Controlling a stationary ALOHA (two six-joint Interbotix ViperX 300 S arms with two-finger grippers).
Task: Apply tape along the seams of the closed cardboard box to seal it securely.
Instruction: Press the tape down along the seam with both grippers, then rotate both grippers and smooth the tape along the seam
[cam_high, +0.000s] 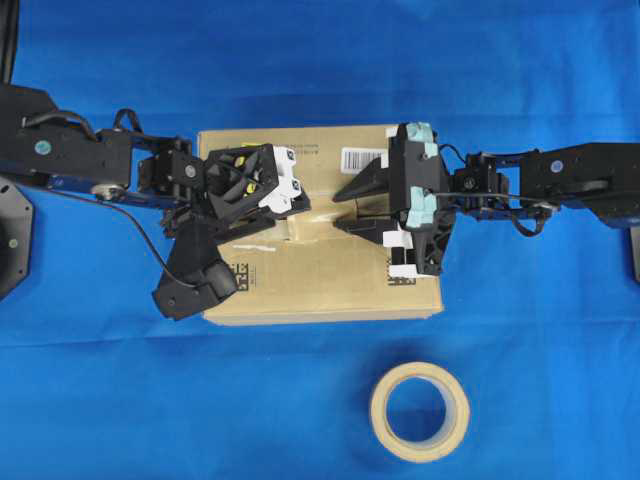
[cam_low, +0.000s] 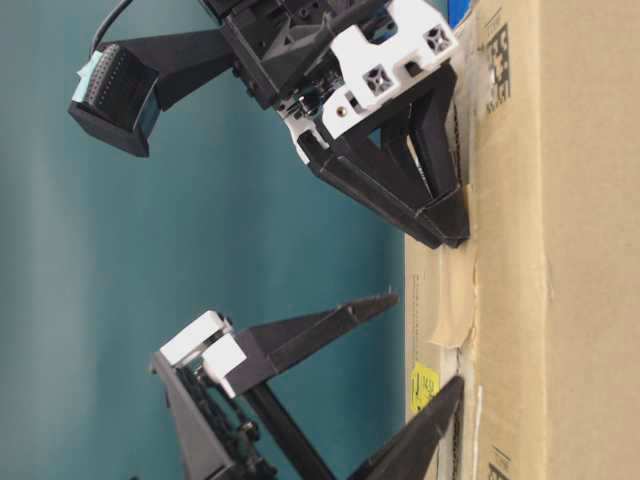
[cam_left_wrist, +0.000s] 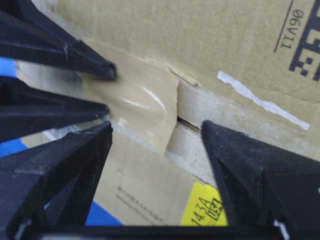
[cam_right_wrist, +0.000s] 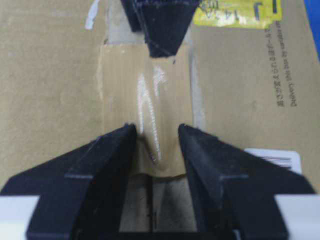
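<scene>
Yellow sticker (cam_left_wrist: 202, 212) — "143A"; cardboard box (cam_high: 300, 290) print — "06V11".

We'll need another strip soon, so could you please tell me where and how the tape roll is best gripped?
Grip the tape roll across its band, one finger inside the hole and one outside, coming straight down from above. It lies flat on the blue cloth with its hole facing up, apart from the cardboard box, so the wall is probably the easiest part to pinch.
</scene>
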